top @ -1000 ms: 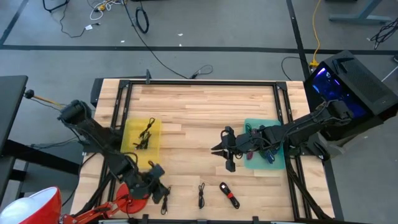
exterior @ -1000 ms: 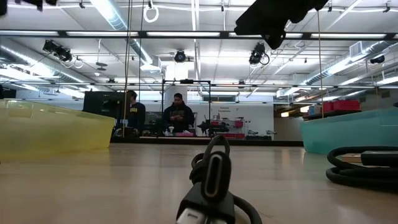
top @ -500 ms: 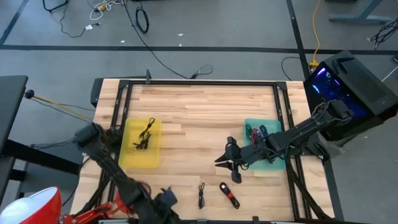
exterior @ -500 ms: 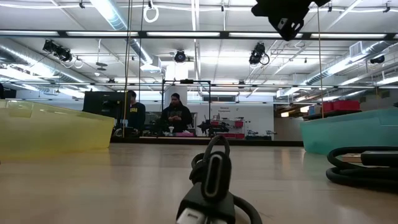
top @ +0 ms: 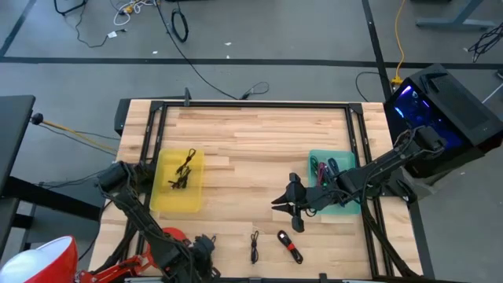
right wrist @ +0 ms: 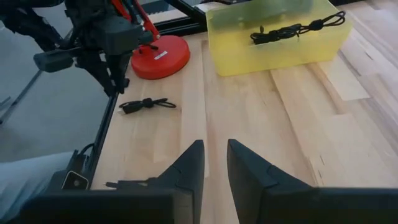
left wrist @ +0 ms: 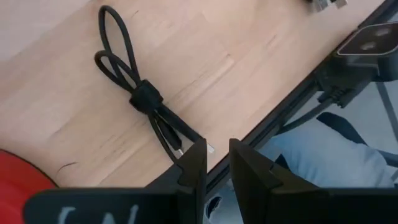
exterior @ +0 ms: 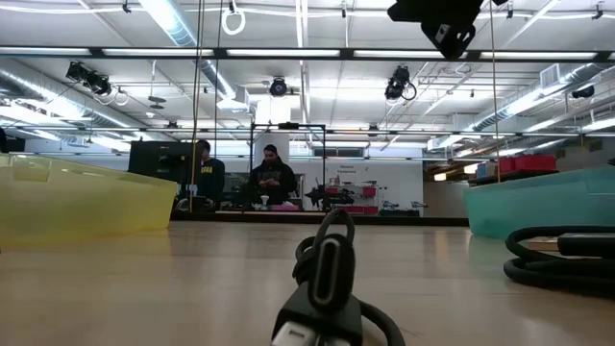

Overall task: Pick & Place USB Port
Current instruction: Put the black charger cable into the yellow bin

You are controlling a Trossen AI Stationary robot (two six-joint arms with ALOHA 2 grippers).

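Three bundled USB cables lie flat along the table's near edge: a black one at the left, a black one in the middle, also close up in the low view, and a red-and-black one. My left gripper hangs over the near edge beside the left cable's plug end, slanting down, its fingers a narrow gap apart and holding nothing; the right wrist view shows it clear above that cable. My right gripper hovers mid-table, fingers narrowly apart, with nothing between them.
A yellow tray holding black cables stands at the left. A teal tray with cables lies partly under my right arm. A red disc sits at the near left corner. A black rail runs along the near edge.
My left gripper has swung toward the table's near edge and tipped steeply downward, coming over the left black cable's plug end. My right gripper has drifted a little toward the near edge. The cables have not moved.
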